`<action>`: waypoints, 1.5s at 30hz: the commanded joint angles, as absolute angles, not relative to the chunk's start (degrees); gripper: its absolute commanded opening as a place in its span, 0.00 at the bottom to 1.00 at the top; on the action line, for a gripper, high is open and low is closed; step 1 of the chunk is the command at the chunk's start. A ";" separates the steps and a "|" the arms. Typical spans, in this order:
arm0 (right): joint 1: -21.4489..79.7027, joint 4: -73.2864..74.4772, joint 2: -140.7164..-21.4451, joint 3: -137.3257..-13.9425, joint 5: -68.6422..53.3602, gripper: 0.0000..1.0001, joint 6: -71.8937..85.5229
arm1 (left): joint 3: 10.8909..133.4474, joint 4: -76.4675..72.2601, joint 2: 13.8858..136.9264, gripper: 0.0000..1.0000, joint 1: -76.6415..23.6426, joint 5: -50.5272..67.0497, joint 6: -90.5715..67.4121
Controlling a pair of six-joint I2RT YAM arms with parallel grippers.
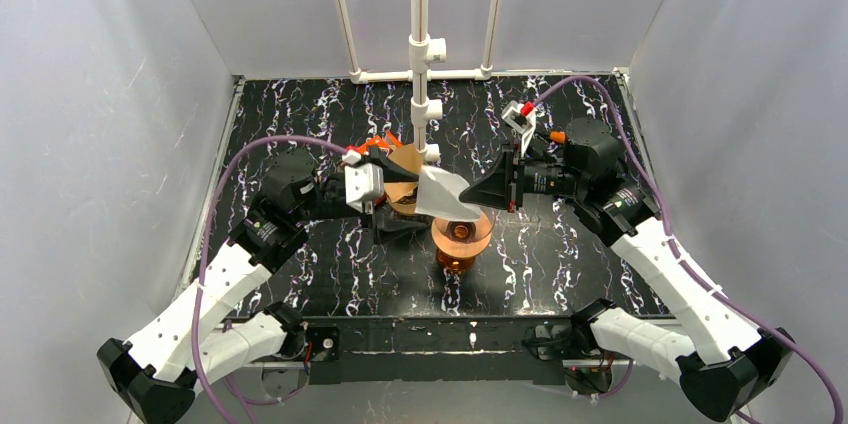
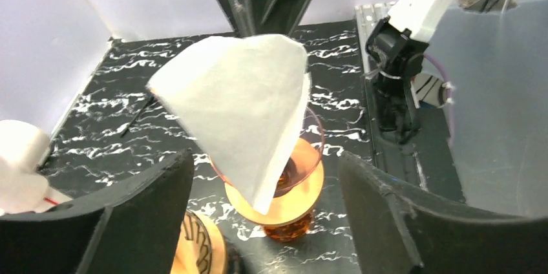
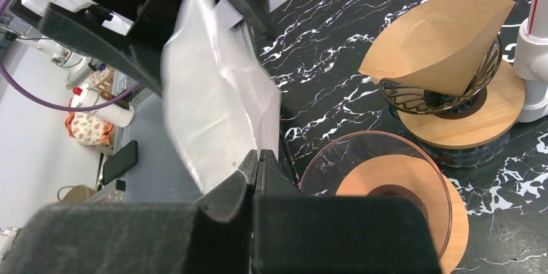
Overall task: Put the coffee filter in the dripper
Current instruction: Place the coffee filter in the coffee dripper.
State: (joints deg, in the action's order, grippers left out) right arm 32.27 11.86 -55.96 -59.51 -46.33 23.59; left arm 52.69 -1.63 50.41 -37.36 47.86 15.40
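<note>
**Desk:** Where's the task's thing?

**Op:** White paper cone coffee filter (image 1: 440, 194) is up in the air, over the middle of the black white-veined table surface (image 1: 560, 254). It hangs tilted, point down, above the amber glass dripper (image 1: 461, 239). In my left wrist view the point overlaps the dripper's mouth. I can't tell whether it touches the rim.

**Desk:** Who has it?

**Op:** Right gripper (image 3: 257, 158). Its jaws are pinched together on the filter's edge, no gap showing, and it comes in from the right edge side.

**Desk:** And the left gripper?

**Op:** Left gripper (image 1: 400, 212) has its jaws standing wide. In its own camera I see one black finger on each side with the filter out in front. From the right wrist, the filter's far end reaches in between those fingers, but nothing is clamped.

**Desk:** Dripper position?

**Op:** Upright, about mid-surface and a little toward the near edge, directly between the two grippers.

**Desk:** Anything else close by?

**Op:** A brown paper filter (image 3: 439, 35) sits in a black wire holder (image 3: 446, 90) on a round wooden base (image 3: 478, 112). That is just behind the dripper, toward the far edge. A white pipe stand (image 1: 420, 44) rises beside it.
</note>
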 commanded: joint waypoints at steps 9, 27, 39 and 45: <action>32.43 18.58 -55.26 -66.58 -39.62 0.01 19.46 | 57.04 2.83 49.48 0.98 -37.62 33.49 2.09; 32.43 32.93 -55.32 -74.43 -25.50 0.01 15.25 | 67.45 25.51 53.23 0.98 -37.61 10.84 -18.75; 32.43 45.80 -59.21 -80.26 -20.95 0.01 15.36 | 62.00 27.87 48.75 0.98 -37.57 5.33 -27.24; 32.50 49.78 -60.32 -80.81 -21.56 0.01 14.77 | 64.84 28.64 53.81 0.98 -37.69 10.00 -31.82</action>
State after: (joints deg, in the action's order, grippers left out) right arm 32.27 46.26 -60.03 -77.93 -21.30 15.77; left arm 62.35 27.35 50.68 -37.36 6.96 -27.99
